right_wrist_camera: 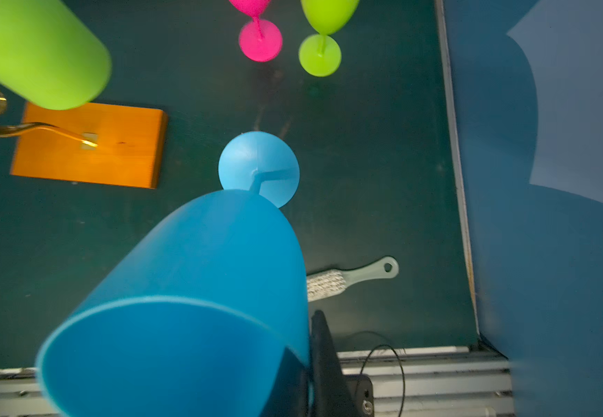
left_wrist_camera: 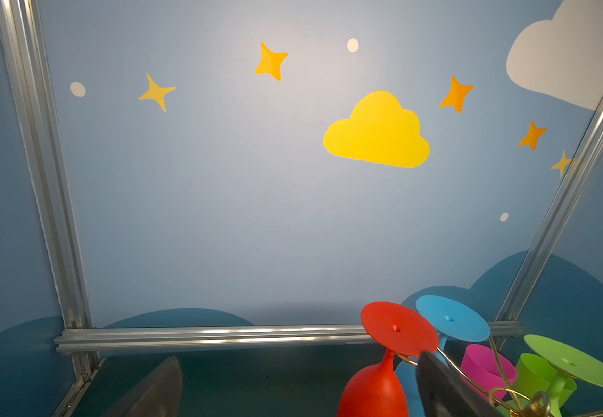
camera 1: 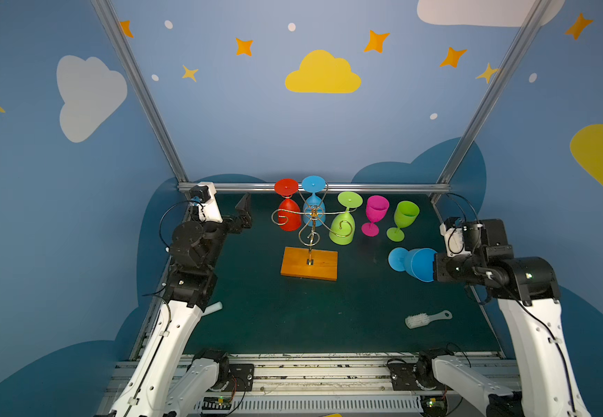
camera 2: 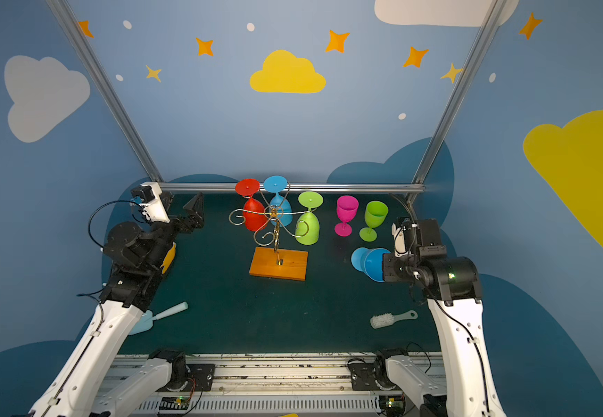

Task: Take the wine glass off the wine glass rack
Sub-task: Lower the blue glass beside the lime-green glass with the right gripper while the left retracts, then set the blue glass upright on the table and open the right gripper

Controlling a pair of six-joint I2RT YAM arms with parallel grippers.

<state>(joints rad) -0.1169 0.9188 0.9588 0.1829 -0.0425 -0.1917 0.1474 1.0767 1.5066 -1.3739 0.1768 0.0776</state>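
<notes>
The rack (camera 1: pixel 294 265) stands mid-table. Just right of it, a blue glass (camera 1: pixel 417 263) lies nearly level, its foot toward the rack and its mouth toward the right gripper (camera 1: pixel 434 268), which pinches its rim. The left gripper (camera 1: pixel 245 214) is spread wide and empty.

Your left arm (camera 1: pixel 170 339) and right arm (camera 1: pixel 536 339) match: white shells dotted with screws, black joint housings (camera 1: pixel 190 249), black cables (camera 2: pixel 89 224) clipped alongside; white camera blocks (camera 1: pixel 210 207) cap each wrist; what may be a green lamp (camera 1: pixel 528 276) glows on the right wrist.
</notes>
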